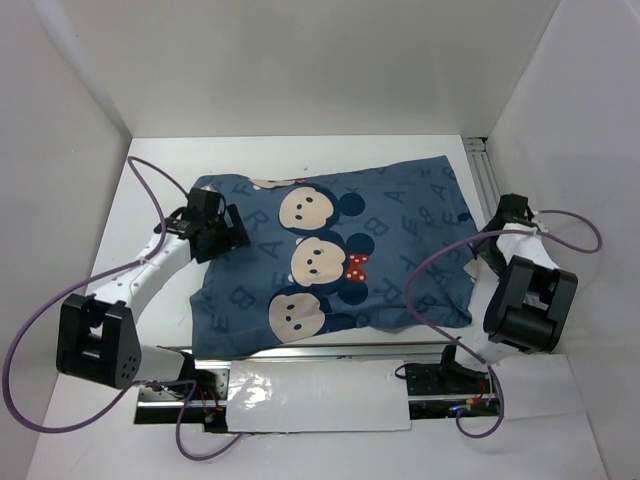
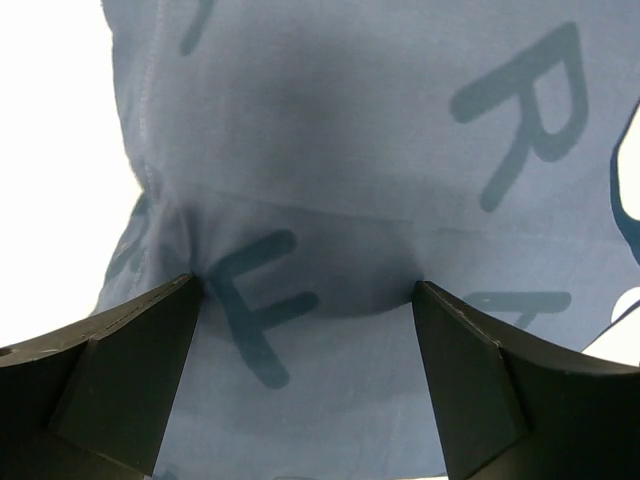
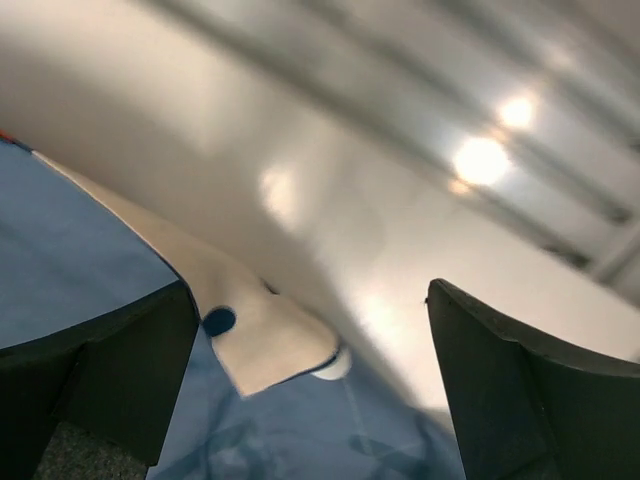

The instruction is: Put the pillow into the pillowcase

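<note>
The dusty-blue pillowcase (image 1: 400, 240) with letters and mouse faces lies spread over the middle of the table and looks plump. The pillow itself does not show in any view. My left gripper (image 1: 228, 238) is open at the case's left side. In the left wrist view its fingers (image 2: 150, 350) press down on the blue fabric (image 2: 350, 130), with a printed letter F between them (image 2: 305, 300). My right gripper (image 1: 492, 245) is at the case's right edge. In the right wrist view it is open (image 3: 310, 330) and empty, with the blue fabric (image 3: 70, 270) below left.
White walls enclose the table on three sides. An aluminium rail (image 1: 485, 170) runs along the back right. A metal base plate with a white sheet (image 1: 320, 395) lies at the near edge between the arm bases. Purple cables (image 1: 150, 190) loop beside both arms.
</note>
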Motion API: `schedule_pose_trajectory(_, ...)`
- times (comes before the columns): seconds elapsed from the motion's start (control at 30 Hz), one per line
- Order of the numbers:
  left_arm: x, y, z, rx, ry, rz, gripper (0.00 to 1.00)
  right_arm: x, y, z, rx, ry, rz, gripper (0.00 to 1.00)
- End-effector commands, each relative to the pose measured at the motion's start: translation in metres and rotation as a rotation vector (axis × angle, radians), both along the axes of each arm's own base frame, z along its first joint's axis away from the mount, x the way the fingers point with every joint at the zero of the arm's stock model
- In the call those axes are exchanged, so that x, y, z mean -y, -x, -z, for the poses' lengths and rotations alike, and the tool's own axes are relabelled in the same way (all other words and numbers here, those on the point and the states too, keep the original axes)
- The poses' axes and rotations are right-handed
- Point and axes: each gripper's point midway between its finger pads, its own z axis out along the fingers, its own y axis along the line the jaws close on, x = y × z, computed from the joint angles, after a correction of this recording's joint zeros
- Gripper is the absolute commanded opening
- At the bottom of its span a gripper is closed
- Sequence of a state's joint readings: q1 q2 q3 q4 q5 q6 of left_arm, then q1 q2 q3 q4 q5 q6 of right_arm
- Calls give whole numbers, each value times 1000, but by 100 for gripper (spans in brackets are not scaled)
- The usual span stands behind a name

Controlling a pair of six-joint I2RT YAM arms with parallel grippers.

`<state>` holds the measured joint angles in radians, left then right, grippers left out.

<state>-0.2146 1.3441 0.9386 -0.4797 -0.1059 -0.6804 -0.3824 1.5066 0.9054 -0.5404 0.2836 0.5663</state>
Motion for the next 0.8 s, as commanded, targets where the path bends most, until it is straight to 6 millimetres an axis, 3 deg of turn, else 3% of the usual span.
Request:
schedule_pose_trajectory(0.0,-16,-13,-32,79,-7,-80,100,36,10,-40,-6,123,93,100)
schedule_pose_trajectory(0.17,-32,-9,-72,145,18,-143,100,71,37,-92,-84,300,260,100)
schedule_pose_trajectory(0.23,-37,-9,-89,176,29,-176,100,73,33,-98,-84,303,254,100)
schedule_pose_trajectory(0.27,-38,-7,-87,166,33,-179,100,69,32,-99,-78,285,220,100)
schedule_pose_trajectory(0.3,-38,-9,-96,188,38,-179,100,64,17,-105,-1,254,175,100)
schedule_pose_trajectory(0.37,-41,-7,-103,198,39,-188,100,57,7,-113,38,244,91,100)
schedule_pose_trajectory(0.57,-48,0,-116,217,28,-198,100,9,-23,-143,183,248,-148,100)
schedule_pose_trajectory(0.77,-47,7,-127,246,41,-192,100,-56,-54,-155,277,228,-385,100)
